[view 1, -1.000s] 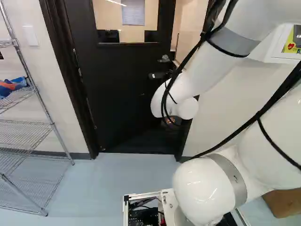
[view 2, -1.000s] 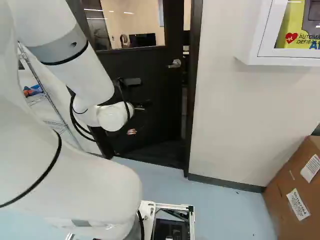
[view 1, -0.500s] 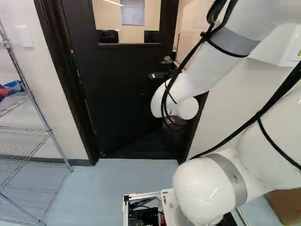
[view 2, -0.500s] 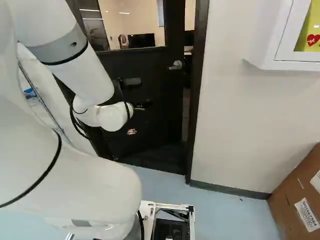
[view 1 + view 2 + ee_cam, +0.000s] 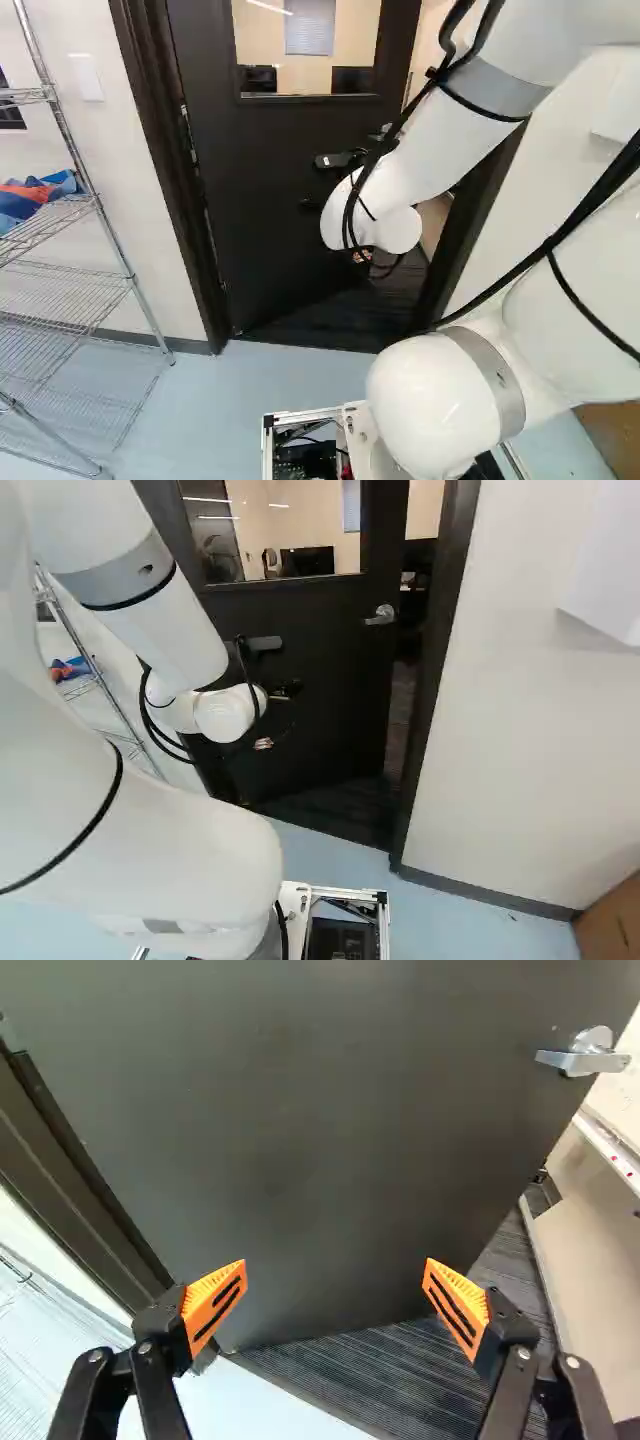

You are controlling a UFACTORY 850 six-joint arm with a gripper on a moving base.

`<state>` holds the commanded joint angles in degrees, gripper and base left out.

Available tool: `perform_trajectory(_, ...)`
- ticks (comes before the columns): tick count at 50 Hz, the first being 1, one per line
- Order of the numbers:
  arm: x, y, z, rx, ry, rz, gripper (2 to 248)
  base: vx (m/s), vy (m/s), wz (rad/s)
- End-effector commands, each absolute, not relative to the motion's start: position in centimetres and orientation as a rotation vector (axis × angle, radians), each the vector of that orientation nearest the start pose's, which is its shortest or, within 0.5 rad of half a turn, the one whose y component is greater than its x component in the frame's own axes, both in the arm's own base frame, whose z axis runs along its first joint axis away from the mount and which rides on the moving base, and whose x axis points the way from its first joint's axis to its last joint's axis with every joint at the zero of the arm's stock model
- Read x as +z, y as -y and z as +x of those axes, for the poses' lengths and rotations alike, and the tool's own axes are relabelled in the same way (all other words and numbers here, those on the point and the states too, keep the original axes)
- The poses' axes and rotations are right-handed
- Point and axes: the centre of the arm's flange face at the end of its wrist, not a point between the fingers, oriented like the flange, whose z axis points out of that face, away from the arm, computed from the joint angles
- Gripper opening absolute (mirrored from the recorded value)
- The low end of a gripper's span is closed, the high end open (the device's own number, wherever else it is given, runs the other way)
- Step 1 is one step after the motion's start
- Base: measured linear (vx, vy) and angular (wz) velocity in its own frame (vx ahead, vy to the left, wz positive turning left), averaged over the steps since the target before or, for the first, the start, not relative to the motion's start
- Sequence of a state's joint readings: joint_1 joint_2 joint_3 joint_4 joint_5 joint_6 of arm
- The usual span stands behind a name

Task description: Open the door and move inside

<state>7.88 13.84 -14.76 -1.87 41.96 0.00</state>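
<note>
Ahead of our arm, the tall black windowed door point(image 5: 335, 680) stands ajar, swung inward. Our black two-fingered gripper point(image 5: 263, 744) is spread wide, holding nothing; door contact, we cannot tell. Silver metal lever handle point(image 5: 381, 615) beside the door's free edge.

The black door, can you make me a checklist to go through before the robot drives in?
1. Door open a bit: ok, it stands ajar.
2. Pincer empty: ok, its fingers are apart with nothing gripped.
3. Handle let go: ok, the pincer is away from it.
4. Pincer touching the door: cannot tell.
5. Gap wide enough for the base: cannot tell.
6. Base through the doorframe: not ok, it is outside.
</note>
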Motion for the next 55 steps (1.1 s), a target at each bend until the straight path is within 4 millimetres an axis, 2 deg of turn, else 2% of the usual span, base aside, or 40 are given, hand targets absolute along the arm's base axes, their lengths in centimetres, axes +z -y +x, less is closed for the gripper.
perform_trajectory(55,41.05,-4.68,32.38,-1.763,0.221,-2.489,247,0.147,0.068,-0.008)
